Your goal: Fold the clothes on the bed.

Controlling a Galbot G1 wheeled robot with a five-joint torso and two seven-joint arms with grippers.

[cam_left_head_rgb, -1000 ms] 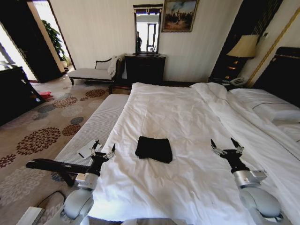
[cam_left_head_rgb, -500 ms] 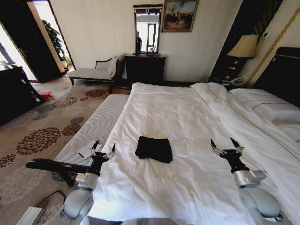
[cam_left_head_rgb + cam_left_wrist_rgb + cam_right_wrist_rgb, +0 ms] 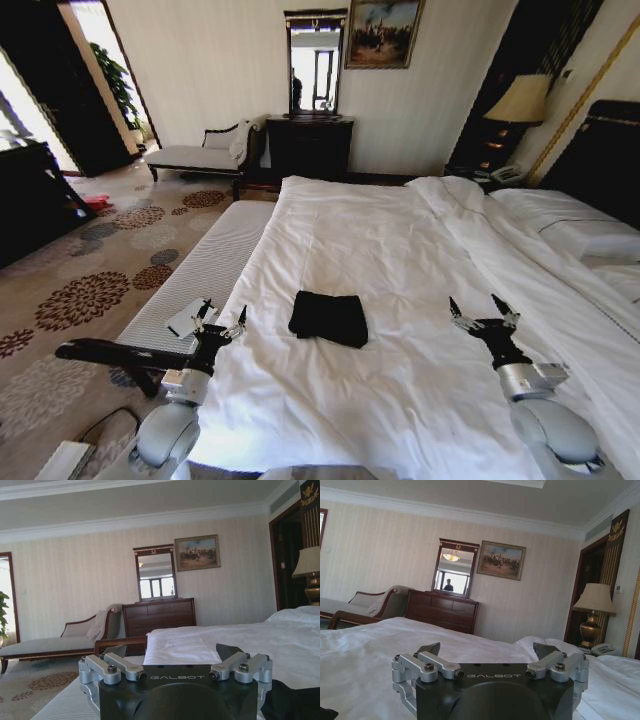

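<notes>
The clothes [image 3: 328, 318] lie as a small black folded bundle near the foot of the bed [image 3: 400, 250], which has a white duvet. My left gripper [image 3: 222, 318] hovers open at the bed's left edge, well to the left of the clothes. Over the duvet to the right of the clothes, my right gripper [image 3: 483, 311] is open with nothing between its fingers. In the left wrist view a dark corner of the clothes [image 3: 292, 702] shows beside the open left gripper [image 3: 175, 652]. The right wrist view has the open right gripper [image 3: 487, 650] above white bedding.
A white-cushioned bench [image 3: 205, 265] runs along the bed's left side with a small device [image 3: 188, 318] on it. A dark dresser [image 3: 310, 145] with mirror and a chaise [image 3: 200, 155] stand at the far wall. A lamp [image 3: 520, 100] is at back right. Patterned carpet lies left.
</notes>
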